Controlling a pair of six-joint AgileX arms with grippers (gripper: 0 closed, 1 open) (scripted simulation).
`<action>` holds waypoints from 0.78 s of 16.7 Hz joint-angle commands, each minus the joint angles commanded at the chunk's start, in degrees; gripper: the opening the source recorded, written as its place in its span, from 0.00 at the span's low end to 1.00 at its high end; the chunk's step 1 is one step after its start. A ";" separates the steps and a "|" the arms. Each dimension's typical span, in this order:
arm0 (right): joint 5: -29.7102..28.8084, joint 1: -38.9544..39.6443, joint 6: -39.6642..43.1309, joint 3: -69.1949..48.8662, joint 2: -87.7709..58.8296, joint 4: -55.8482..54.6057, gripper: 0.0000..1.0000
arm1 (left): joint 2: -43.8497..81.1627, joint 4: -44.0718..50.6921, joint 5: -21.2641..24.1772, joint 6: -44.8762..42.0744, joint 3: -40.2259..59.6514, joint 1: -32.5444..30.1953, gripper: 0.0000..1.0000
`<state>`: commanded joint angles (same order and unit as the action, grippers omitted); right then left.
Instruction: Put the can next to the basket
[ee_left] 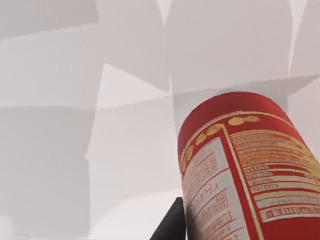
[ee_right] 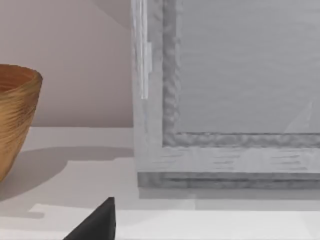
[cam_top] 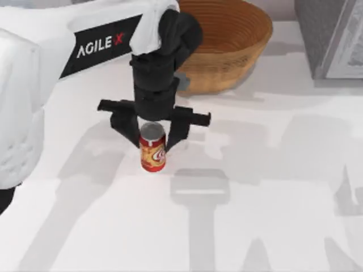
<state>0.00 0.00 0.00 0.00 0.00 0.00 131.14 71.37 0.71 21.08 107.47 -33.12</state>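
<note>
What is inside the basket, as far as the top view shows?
The basket shows only its ribbed woven inner wall. The left arm, whose left gripper holds the can, covers its left part, so anything there stays hidden.

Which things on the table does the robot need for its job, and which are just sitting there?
Needed:
- small red drink can with yellow label, held between the left gripper's fingers
- big round tan wicker basket, behind it

Just sitting there:
- grey box-like block, at the table's far right corner
</note>
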 joint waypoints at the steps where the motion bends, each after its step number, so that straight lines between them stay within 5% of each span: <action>1: 0.00 0.00 0.00 0.00 0.00 0.00 1.00 | 0.84 0.74 0.02 4.96 1.82 -2.46 0.00; 6: 0.00 0.00 0.00 0.00 0.00 0.00 1.00 | 2.66 2.23 -0.32 20.81 8.80 -11.35 0.00; 13: 0.00 0.00 0.00 0.00 0.00 0.00 1.00 | 2.59 2.19 -0.43 22.90 9.84 -12.56 0.00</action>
<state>0.00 0.00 0.00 0.00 0.00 0.00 133.73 73.56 0.27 43.98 117.31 -45.68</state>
